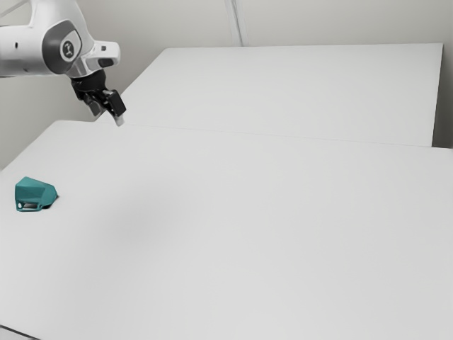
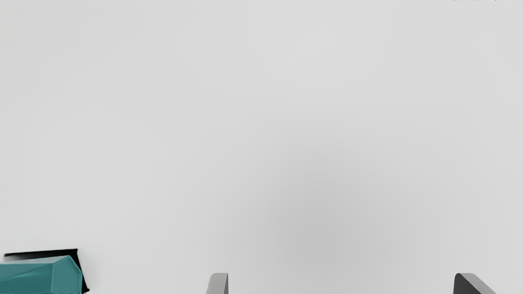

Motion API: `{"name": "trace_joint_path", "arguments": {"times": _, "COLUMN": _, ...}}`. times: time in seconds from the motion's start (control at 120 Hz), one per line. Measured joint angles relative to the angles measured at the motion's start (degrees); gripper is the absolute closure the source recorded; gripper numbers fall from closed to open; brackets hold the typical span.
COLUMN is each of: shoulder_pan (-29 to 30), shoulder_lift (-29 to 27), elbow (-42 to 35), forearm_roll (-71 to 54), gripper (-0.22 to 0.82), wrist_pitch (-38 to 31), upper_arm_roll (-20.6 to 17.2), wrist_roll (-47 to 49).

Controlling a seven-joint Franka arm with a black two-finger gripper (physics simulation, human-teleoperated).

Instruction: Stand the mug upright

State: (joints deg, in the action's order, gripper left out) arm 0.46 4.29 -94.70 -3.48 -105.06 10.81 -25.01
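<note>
"Foreground first, pls?"

"A thin dark line (image 1: 20,333) crossed the lower left corner of the exterior view, at the near part of a white tabletop (image 1: 248,248)."

"And the mug?"

"Teal mug (image 1: 35,191), faceted, lay on its side on the tabletop at the exterior view's left, approx. mid-height in the frame. Its handle (image 1: 30,210) sat low, on the side facing the cam."

"Which end was the mouth?"

"Couldn't tell from either pic."

"Gripper's position?"

"Farther back, upper left of the exterior view: the black gripper (image 1: 109,112) hung above the tabletop, fingertips down, on the end of a white arm (image 1: 64,48) that came in from the frame's left edge. It was well apart from the mug."

"State of the fingers (image 2: 218,283)?"

"Open, per the wrist view. They stood wide apart w/ only air btwn them. A soft grey shadow (image 2: 322,220) lay on the tabletop past the tips. The mug was off to one side, beyond the outer face of one finger, w/ a black patch (image 2: 74,254) along its edge."

"Bkgd?"

"Behind the tabletop, a big white panel (image 1: 297,92) spanned the upper ctr. and upper right of the exterior view. Farthest off, a pale grey wall (image 1: 340,21) ran along the top edge, w/ a thin cable (image 1: 237,21) down it near top ctr."
</note>
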Motion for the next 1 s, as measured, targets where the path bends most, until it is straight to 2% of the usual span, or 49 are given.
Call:
{"name": "trace_joint_path", "arguments": {"times": 0.117, "shoulder_pan": 1.23, "shoulder_lift": -0.12, "elbow": -0.08, "forearm_roll": 0.32, "gripper": 0.00, "wrist_pitch": -0.42, "upper_arm_roll": -0.20, "wrist_roll": 0.71}}
{"name": "trace_joint_path", "arguments": {"times": 0.2, "shoulder_pan": 4.84, "shoulder_lift": -0.14, "elbow": 0.16, "forearm_roll": 1.21, "gripper": 0.00, "wrist_pitch": -0.74, "upper_arm_roll": -1.15, "wrist_roll": 0.67}}
{"name": "trace_joint_path", "arguments": {"times": 0.283, "shoulder_pan": 16.12, "shoulder_lift": -0.07, "elbow": 0.96, "forearm_roll": 1.66, "gripper": 0.00, "wrist_pitch": -0.95, "upper_arm_roll": -8.62, "wrist_roll": -0.18}}
{"name": "trace_joint_path", "arguments": {"times": 0.35, "shoulder_pan": 21.82, "shoulder_lift": 0.09, "elbow": 2.18, "forearm_roll": 1.72, "gripper": 0.00, "wrist_pitch": -0.92, "upper_arm_roll": -11.07, "wrist_roll": -0.97}}
{"name": "trace_joint_path", "arguments": {"times": 0.533, "shoulder_pan": 29.93, "shoulder_lift": 3.38, "elbow": 5.41, "forearm_roll": 1.92, "gripper": 0.00, "wrist_pitch": -0.46, "upper_arm_roll": -11.50, "wrist_roll": -3.97}}
{"name": "trace_joint_path", "arguments": {"times": 0.65, "shoulder_pan": 34.25, "shoulder_lift": 8.16, "elbow": 10.08, "forearm_roll": 1.98, "gripper": 0.00, "wrist_pitch": -0.32, "upper_arm_roll": -11.47, "wrist_roll": -6.39}}
{"name": "trace_joint_path", "arguments": {"times": 0.825, "shoulder_pan": 43.19, "shoulder_lift": 10.82, "elbow": 11.37, "forearm_roll": 3.99, "gripper": 0.00, "wrist_pitch": -0.32, "upper_arm_roll": -11.65, "wrist_roll": -11.27}}
{"name": "trace_joint_path", "arguments": {"times": 1.0, "shoulder_pan": 48.79, "shoulder_lift": 20.60, "elbow": 18.81, "forearm_roll": 6.83, "gripper": 0.00, "wrist_pitch": -1.23, "upper_arm_roll": -13.67, "wrist_roll": -16.94}}
